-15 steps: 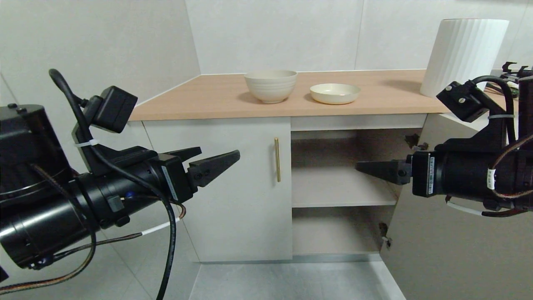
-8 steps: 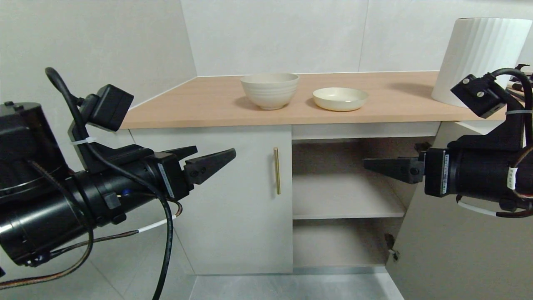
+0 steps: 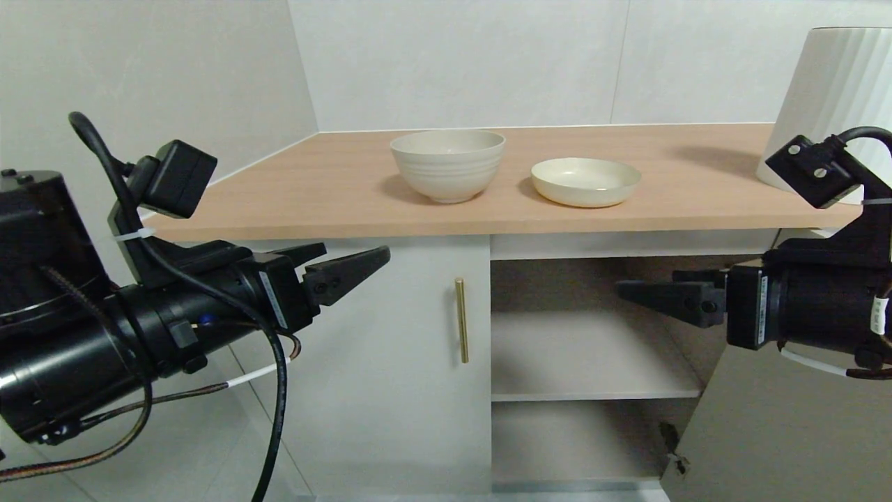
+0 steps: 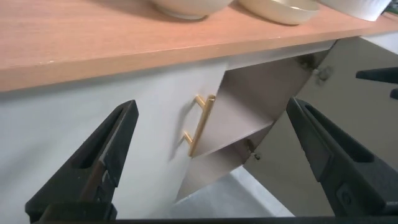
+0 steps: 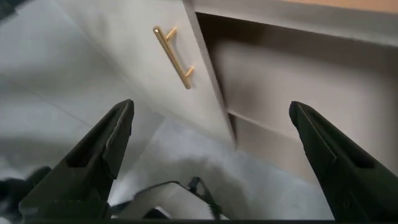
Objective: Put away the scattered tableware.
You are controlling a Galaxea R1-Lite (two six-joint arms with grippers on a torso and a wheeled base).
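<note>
Plainly, my left gripper [image 3: 355, 251] and right gripper [image 3: 644, 286] gaped wide, empty, lower than the countertop [image 3: 313, 202] bearing the bowl [image 3: 447, 164] and dish [image 3: 585, 180], so rising carelessly risked striking its edge.

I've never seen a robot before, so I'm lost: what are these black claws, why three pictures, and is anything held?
The claws are the robot's hands: the left gripper and the right gripper. The wide picture comes from a camera on its head; the other two from cameras on each wrist, looking out between the fingers. On the wooden counter sit a bowl and a shallow dish. Below, the cabinet stands half open, showing a shelf. Both grippers are open, holding nothing.
</note>
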